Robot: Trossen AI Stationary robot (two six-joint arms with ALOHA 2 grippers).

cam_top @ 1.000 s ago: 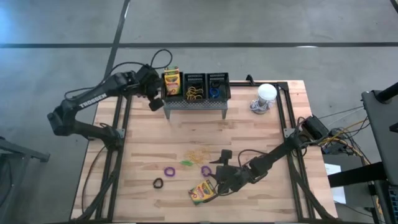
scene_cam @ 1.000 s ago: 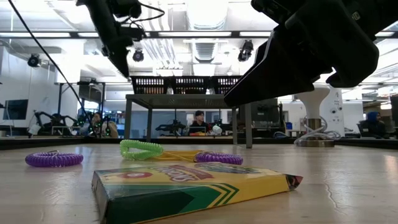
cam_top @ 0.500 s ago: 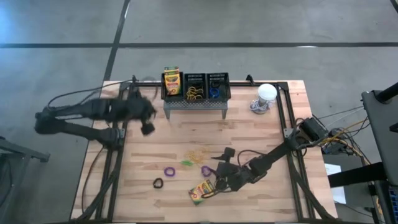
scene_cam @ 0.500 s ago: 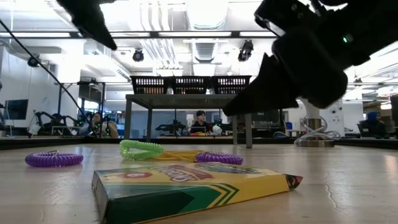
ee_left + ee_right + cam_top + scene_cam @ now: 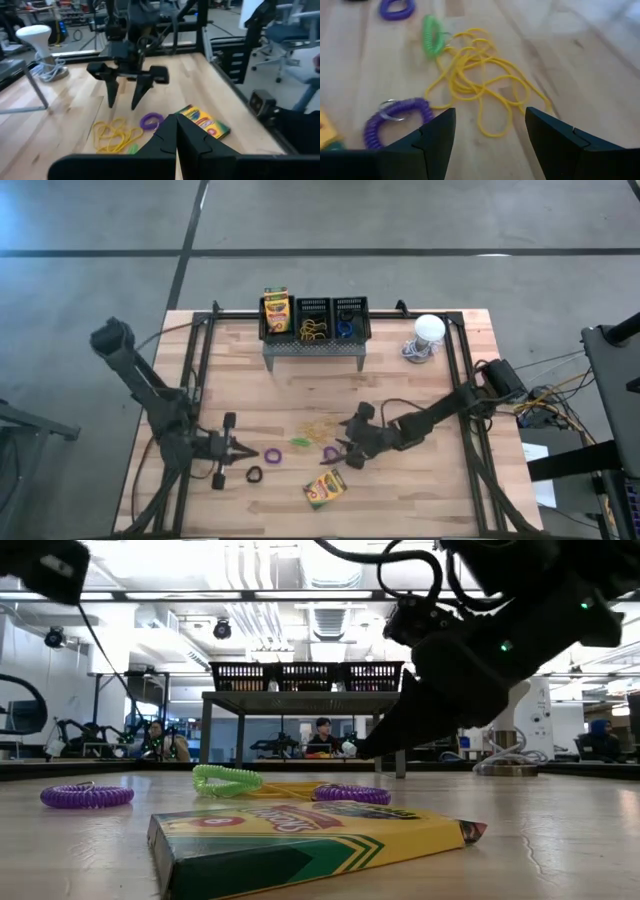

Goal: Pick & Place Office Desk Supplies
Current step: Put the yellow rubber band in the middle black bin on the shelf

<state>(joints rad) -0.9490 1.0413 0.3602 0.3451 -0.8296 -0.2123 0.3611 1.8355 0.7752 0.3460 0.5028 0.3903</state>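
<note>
Table (image 5: pixel 400 390): pale wooden butcher-block planks, edged with a dark metal frame.
Right gripper (image 5: pixel 345 451): fingers spread wide and empty, held low over the table's front middle, above the purple coil (image 5: pixel 395 119) and beside the yellow bands (image 5: pixel 480 85).
Left gripper (image 5: pixel 243 450): fingers clenched together on nothing, raised at the front left, its tip near a second purple coil (image 5: pixel 272 455).
Crayon box (image 5: pixel 325 488): flat yellow-and-green cardboard, lying at the table's front, just in front of the right gripper.
Yellow bands: thin rubber loops tangled in a loose heap at mid-table.
Green coil (image 5: pixel 429 34): short springy spiral, touching the edge of the yellow bands.
Black loop (image 5: pixel 254 474): small ring at the front left, near the left gripper.
Bins (image 5: pixel 314 317): three black mesh boxes in a row on a grey perforated stand (image 5: pixel 312 348) at the table's back; one holds a crayon box upright (image 5: pixel 276 310), the middle holds yellow loops, the third holds something blue.
White lamp-like thing: flat-topped, tapering to a metal base, with a cable, at the back right.
</note>
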